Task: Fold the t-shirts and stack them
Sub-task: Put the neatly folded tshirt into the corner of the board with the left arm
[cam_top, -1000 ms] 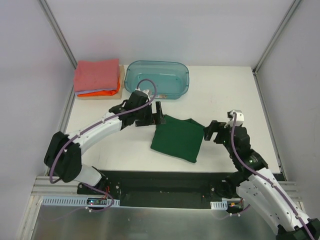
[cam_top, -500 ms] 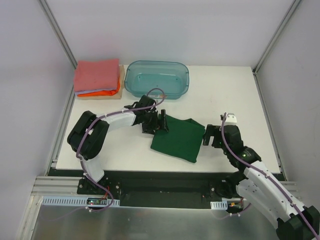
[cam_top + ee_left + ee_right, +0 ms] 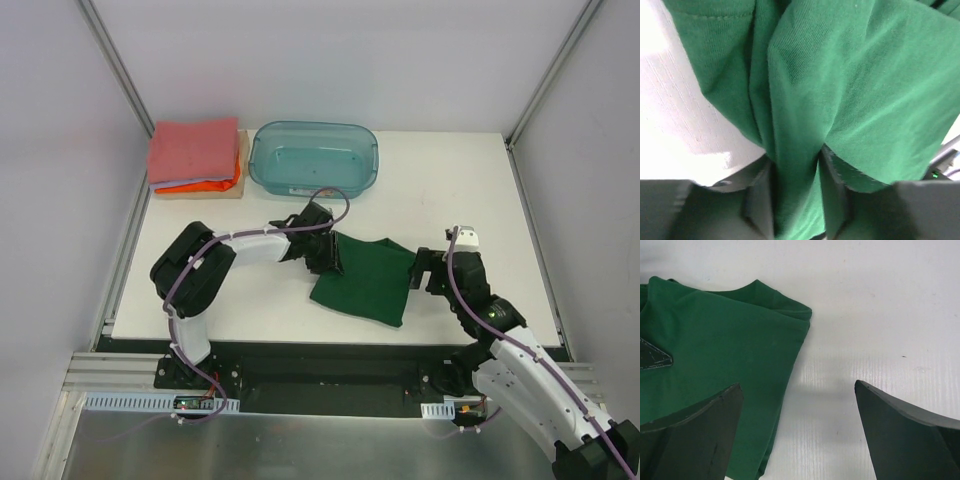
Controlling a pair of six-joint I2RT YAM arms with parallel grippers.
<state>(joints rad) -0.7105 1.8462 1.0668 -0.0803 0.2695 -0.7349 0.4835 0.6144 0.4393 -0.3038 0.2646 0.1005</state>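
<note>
The dark green t-shirt (image 3: 365, 283) lies folded on the white table, in front of the bin. My left gripper (image 3: 328, 255) is at its upper left edge, shut on a bunched fold of the green cloth (image 3: 865, 90), which is pinched between the jaws (image 3: 796, 190). My right gripper (image 3: 418, 270) is open at the shirt's right edge. One finger hangs over the green cloth (image 3: 720, 350) and the other over bare table, with the gripper (image 3: 797, 386) holding nothing. A folded stack of t-shirts (image 3: 193, 150), salmon-pink over lavender and orange, sits at the back left.
A translucent teal bin (image 3: 313, 158) stands at the back centre, just behind my left gripper. The stack rests on a tan board (image 3: 240, 170). Metal frame posts and white walls close in the table (image 3: 460, 190) on both sides.
My left gripper has slid right onto the green shirt's left edge and closed on the cloth. The shirt has shifted slightly right. My right gripper has stayed open beside it.
</note>
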